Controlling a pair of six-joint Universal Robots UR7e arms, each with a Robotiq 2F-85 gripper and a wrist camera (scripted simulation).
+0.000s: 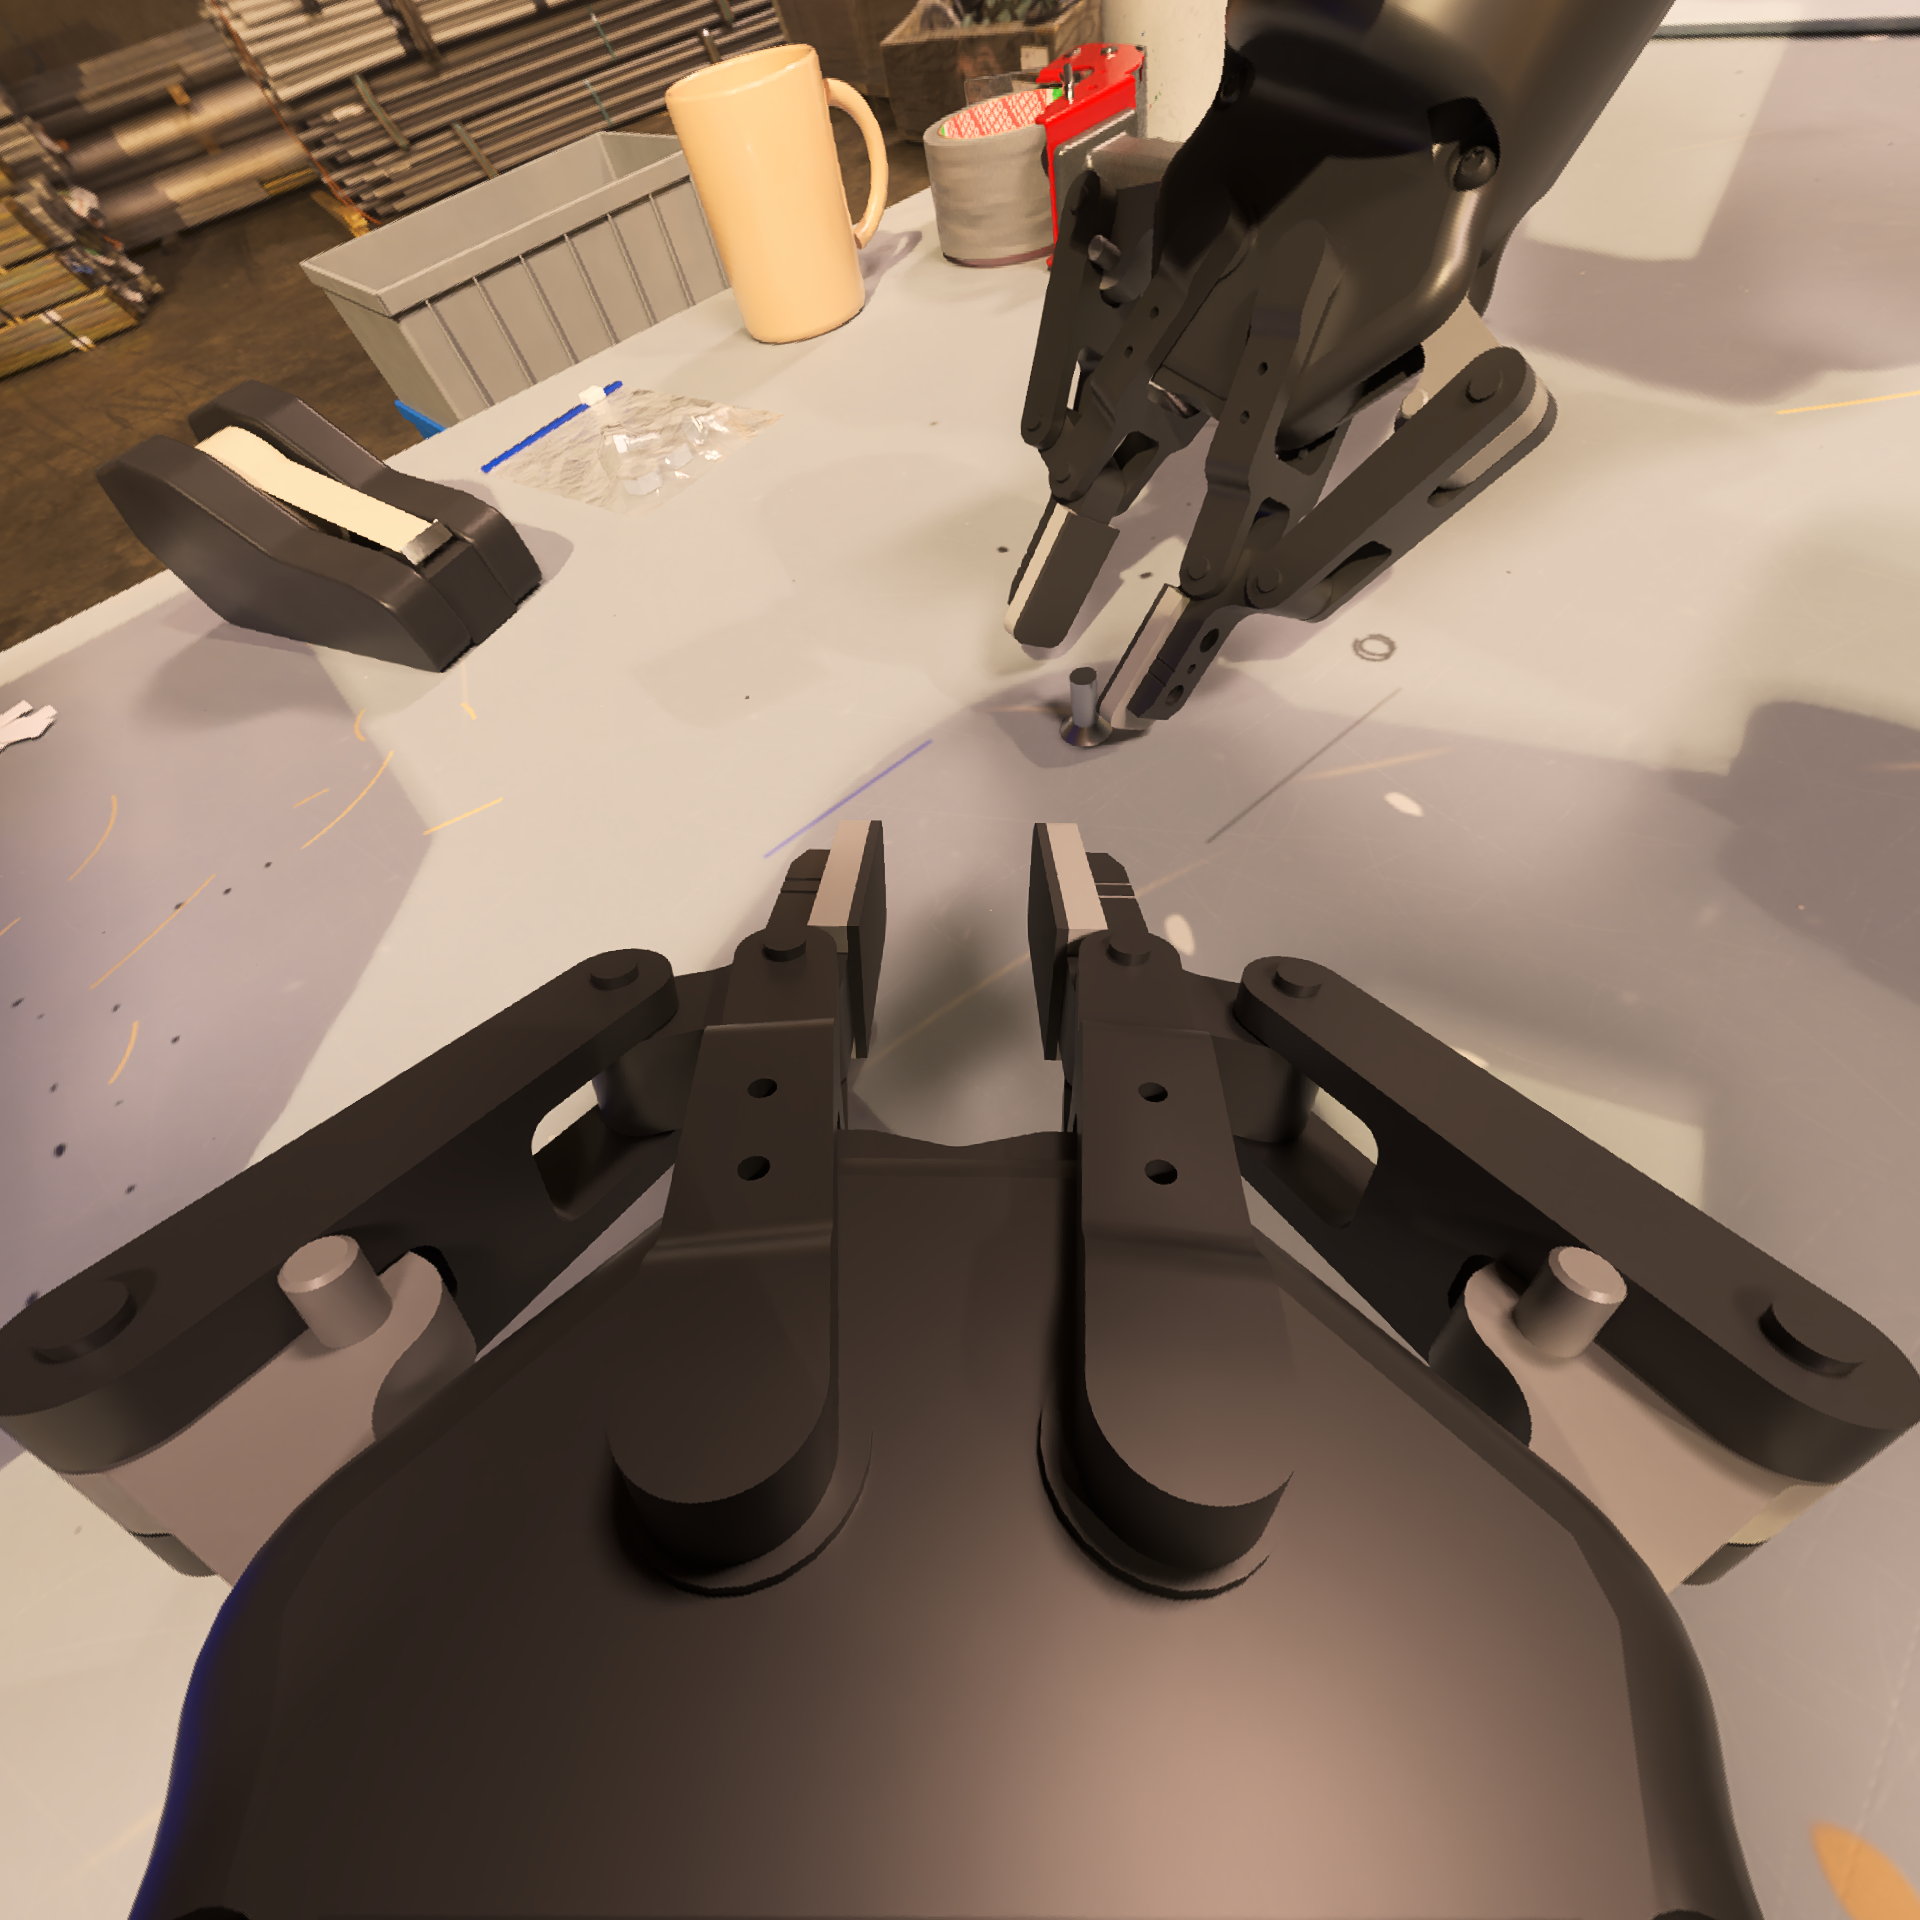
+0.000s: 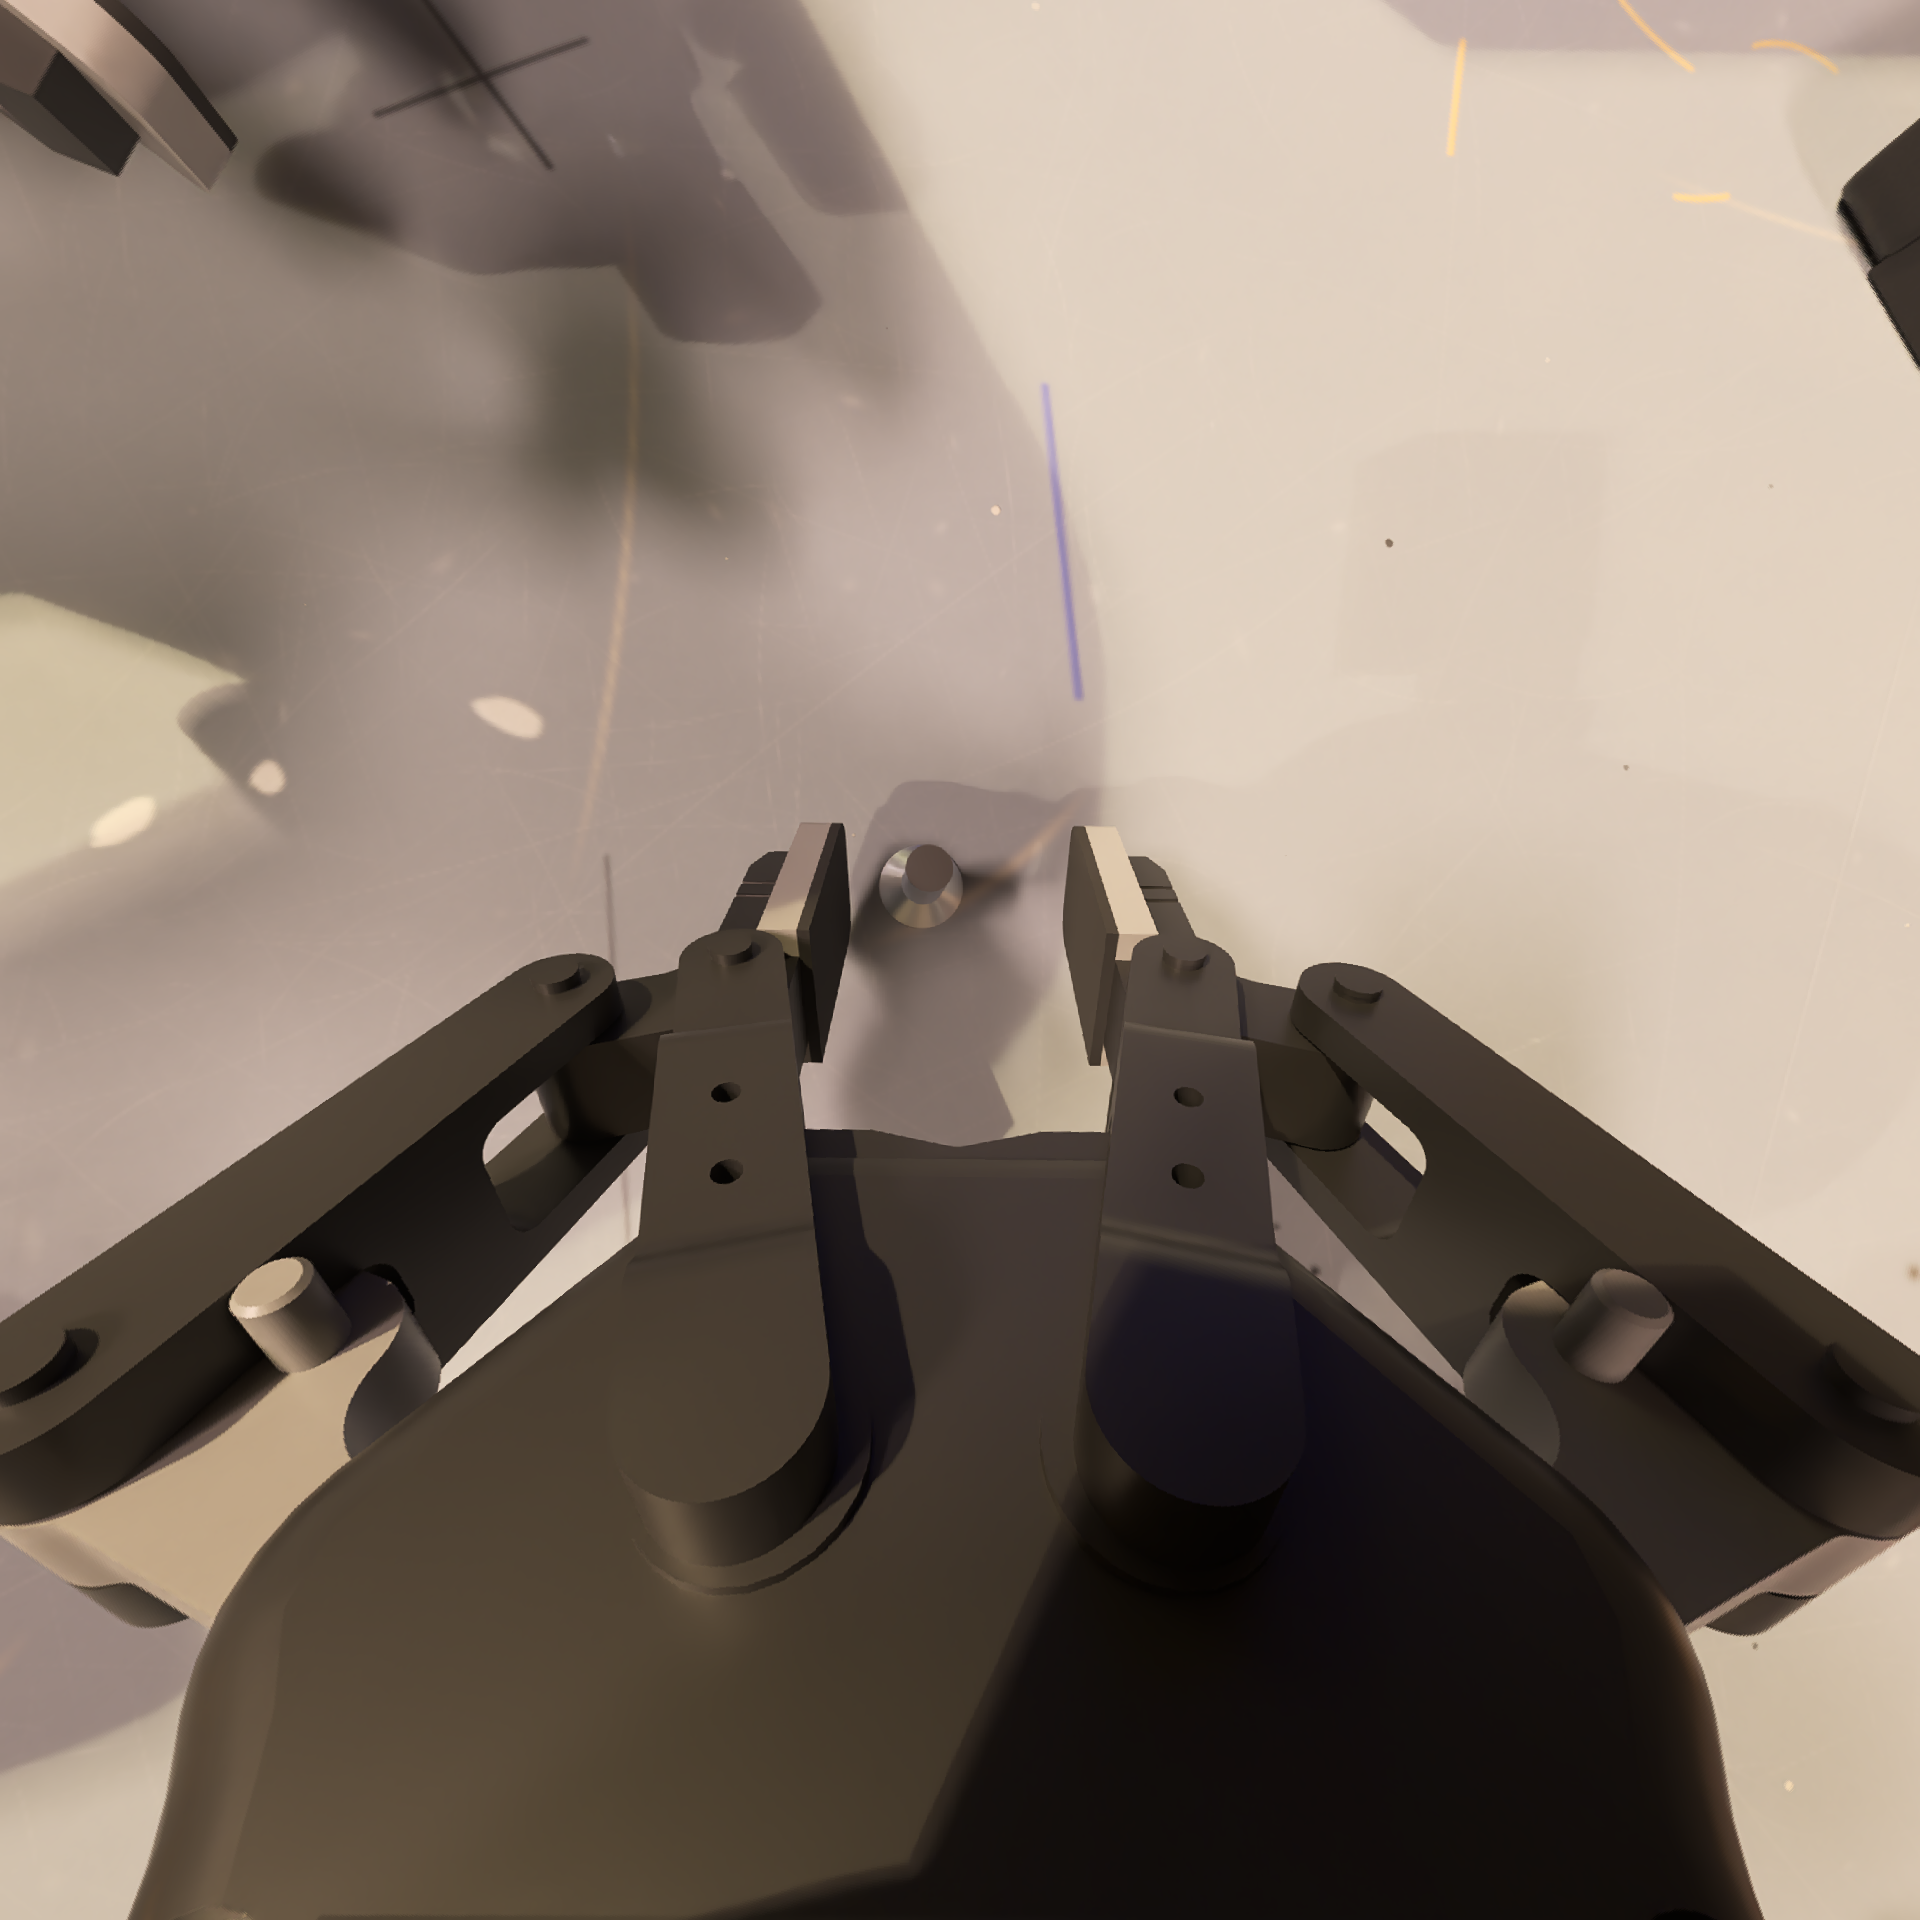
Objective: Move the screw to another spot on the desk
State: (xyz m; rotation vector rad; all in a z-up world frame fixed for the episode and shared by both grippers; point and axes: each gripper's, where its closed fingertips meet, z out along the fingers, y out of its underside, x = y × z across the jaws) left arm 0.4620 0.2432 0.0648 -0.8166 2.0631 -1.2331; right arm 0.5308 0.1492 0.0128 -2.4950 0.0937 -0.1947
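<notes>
A small grey metal screw (image 1: 1083, 709) stands on its head on the grey desk (image 1: 727, 644), shaft up. In the right wrist view the screw (image 2: 921, 883) sits between my right gripper's fingers, close to the left finger (image 2: 810, 894). My right gripper (image 2: 954, 883) is open and low over the desk, straddling the screw; it also shows in the left wrist view (image 1: 1096, 665) coming down from above. My left gripper (image 1: 956, 883) is open and empty, hovering short of the screw.
A black tape dispenser (image 1: 312, 530) lies at left. A cream mug (image 1: 774, 197), a grey bin (image 1: 520, 281), a tape roll (image 1: 987, 187), a red object (image 1: 1091, 104) stand at the back. A clear bag (image 1: 644, 442) and small ring (image 1: 1374, 647) lie on the desk.
</notes>
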